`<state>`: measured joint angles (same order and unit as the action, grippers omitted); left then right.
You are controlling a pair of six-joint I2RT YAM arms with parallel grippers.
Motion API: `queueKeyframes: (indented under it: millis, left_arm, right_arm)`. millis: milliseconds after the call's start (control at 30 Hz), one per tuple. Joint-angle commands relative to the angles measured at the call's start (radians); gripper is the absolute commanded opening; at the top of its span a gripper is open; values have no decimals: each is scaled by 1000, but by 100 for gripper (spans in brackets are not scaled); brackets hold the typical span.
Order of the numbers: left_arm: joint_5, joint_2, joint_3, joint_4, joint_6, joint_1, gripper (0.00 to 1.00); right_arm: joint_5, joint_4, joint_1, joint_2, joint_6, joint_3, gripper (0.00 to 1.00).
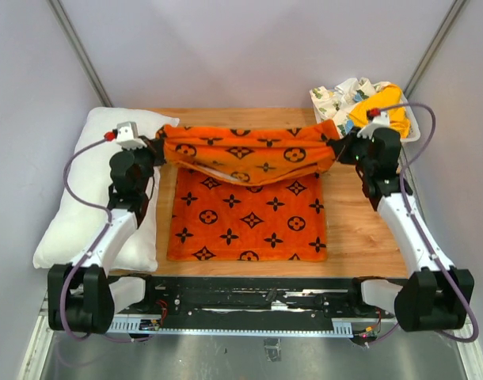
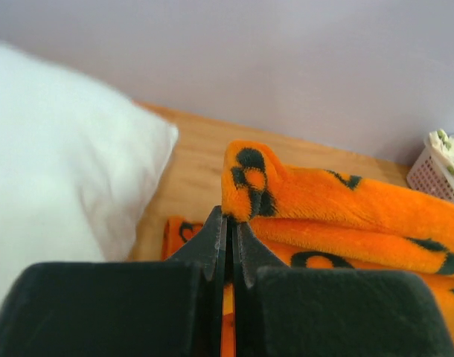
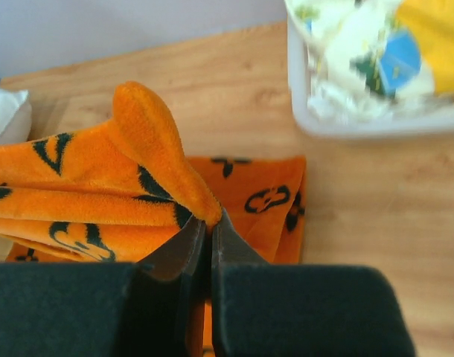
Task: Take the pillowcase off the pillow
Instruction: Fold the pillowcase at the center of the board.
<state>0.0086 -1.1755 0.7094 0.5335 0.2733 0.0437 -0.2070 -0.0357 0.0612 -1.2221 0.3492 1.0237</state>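
The left gripper and the right gripper each have their fingers pressed together on one corner of the pillowcase. They hold its far edge raised and stretched between them, while the near part lies flat on the table. The pillow lies outside the pillowcase along the left edge of the table, partly under the left arm, and a basket of cloths stands at the far right corner.
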Motion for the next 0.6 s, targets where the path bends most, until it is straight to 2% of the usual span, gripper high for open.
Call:
queueKeyframes:
  millis: [0,167,367,567]
  left_arm:
    - [-113,117,-138,-102,145,-15,0]
    - [-32,273,-275,-200,258,-13,0]
    - [-92,549,-357,-422,294,-13,0]
    - [-25,719,-443,-569,361,-13,0]
  right_arm:
    - [59,-15,-6,125,96,-177,1]
    - [93,157,-7,288,129,-280,1]
    - [116,305,-7,470,221,-415,1]
    - [79,443,-6,626,262,-514,2]
